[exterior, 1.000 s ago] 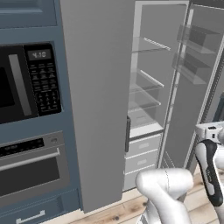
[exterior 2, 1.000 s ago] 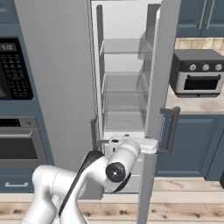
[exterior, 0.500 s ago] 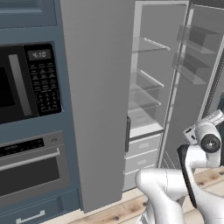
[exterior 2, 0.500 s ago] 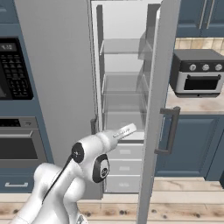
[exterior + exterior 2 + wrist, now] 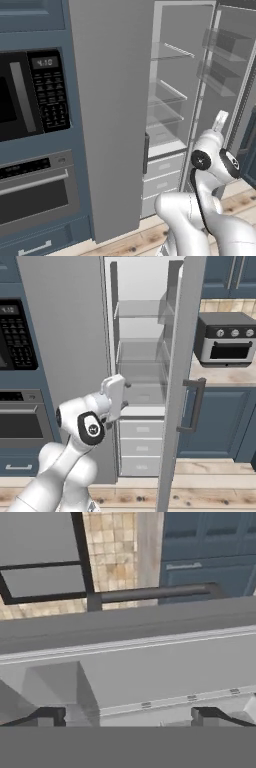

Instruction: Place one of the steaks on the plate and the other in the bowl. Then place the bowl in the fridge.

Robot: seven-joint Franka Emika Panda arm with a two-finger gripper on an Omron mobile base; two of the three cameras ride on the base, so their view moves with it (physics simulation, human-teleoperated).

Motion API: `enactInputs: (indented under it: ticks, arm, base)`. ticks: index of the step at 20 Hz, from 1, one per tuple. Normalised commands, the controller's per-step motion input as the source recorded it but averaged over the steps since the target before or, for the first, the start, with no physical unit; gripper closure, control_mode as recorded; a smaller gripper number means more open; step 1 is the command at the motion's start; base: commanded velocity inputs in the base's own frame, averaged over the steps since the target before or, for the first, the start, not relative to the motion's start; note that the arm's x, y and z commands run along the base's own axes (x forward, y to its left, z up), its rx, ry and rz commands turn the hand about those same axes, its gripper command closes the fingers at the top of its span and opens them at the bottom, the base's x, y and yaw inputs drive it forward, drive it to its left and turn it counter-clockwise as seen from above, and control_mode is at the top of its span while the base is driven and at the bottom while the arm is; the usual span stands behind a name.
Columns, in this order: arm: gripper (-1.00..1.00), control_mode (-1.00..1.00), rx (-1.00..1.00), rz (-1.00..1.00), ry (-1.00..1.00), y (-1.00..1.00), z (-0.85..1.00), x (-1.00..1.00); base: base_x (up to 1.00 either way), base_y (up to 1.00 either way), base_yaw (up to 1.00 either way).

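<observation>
Standing at the open fridge (image 5: 145, 331) with jaws spread wide and empty, the gripper (image 5: 127, 714) should retreat toward six o'clock, clearing the door (image 5: 177, 381).

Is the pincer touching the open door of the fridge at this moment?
Apart. In the hand view the pincer is open and empty, and the fridge door lies beyond its fingertips. The right base view shows the hand well clear of that door.

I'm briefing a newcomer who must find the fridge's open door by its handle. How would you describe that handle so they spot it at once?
Start at the tall grey fridge, whose right door stands swung open beside the blue counter cabinets. On that door's outer face, at counter height, sits the handle: a dark upright bar on two short brackets, unlike the cabinets' slim, light metal pulls.
</observation>
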Motion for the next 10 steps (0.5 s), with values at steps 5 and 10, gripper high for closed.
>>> enactInputs:
  ticks: [5,10]
  arm:
    - [-1.00,-1.00,-0.21,-0.15,0.31,0.21,-0.16,0.19]
    - [-1.00,-1.00,-0.24,-0.13,0.65,0.00,-0.05,0.14]
  base:
    - [0.00,0.00,0.00]
    - [0.00,0.00,0.00]
